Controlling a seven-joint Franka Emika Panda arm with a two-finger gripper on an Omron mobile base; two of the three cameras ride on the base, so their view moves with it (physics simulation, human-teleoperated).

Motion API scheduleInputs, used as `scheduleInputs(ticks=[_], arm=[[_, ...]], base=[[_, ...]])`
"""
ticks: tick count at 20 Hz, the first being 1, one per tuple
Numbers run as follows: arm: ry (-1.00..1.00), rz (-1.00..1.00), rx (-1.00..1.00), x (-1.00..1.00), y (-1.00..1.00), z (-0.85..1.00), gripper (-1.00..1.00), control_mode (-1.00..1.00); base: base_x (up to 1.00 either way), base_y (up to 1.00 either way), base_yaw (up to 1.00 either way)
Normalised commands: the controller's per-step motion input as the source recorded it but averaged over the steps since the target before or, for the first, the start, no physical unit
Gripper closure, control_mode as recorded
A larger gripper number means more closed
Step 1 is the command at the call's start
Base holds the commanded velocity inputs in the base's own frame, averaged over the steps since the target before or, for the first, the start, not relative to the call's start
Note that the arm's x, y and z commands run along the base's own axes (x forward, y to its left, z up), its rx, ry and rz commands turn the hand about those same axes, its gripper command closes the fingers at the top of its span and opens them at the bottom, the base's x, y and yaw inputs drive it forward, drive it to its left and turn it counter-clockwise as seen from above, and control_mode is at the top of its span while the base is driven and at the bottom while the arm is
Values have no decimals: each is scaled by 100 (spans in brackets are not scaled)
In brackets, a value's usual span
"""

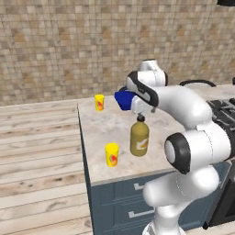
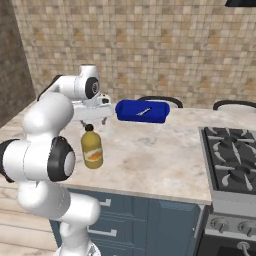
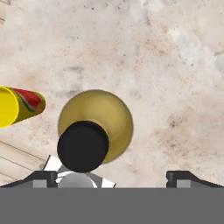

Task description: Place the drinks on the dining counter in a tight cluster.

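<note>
The squat amber bottle (image 1: 139,139) stands upright on the beige marbled tabletop (image 1: 110,128) of the dining counter, toward its near edge, with one yellow cup (image 1: 111,154) just to its left and a second yellow cup (image 1: 99,102) well back at the far left corner. A blue open tray (image 2: 142,111) lies on the far side of the tabletop, and a stove (image 2: 232,162) sits to the right.

The claw (image 3: 118,176) hangs directly above the bottle, wrist pointing straight down. In the hand view the two fingertips (image 3: 186,176) are spread wide apart with nothing between them, so the claw is released and holding nothing. The black cap (image 3: 83,146) sits off toward the left fingertip rather than midway between the two.

The step in hand appears to be reaching down for this bottle. To do it well, the hand should shift sideways until the cap lies centred between the fingertips before it descends; going down as it stands risks the left fingertip landing on the cap or shoulder and tipping the bottle. The neck is narrow and the body broad and rounded, so a grip just under the cap, or low enough to span the neck squarely, looks safer than pinching the curved shoulder. The nearby cup leaves little room on that side, so the descent should be straight.
</note>
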Motion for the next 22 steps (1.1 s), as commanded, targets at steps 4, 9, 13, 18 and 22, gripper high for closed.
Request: scheduleInputs(ticks=[4,9,13,18,22], arm=[[-24,-4,7,-36,0,43,-100,-100],[-25,-9,9,-83,-3,36,-100,-100],[-19,-18,5,-100,-7,20,-100,-100],[-4,-18,2,-98,-18,31,-100,-100],[0,-11,2,-88,-19,46,-100,-100]], base=[[0,0,0],[0,0,0],[0,0,0],[0,0,0],[0,0,0]])
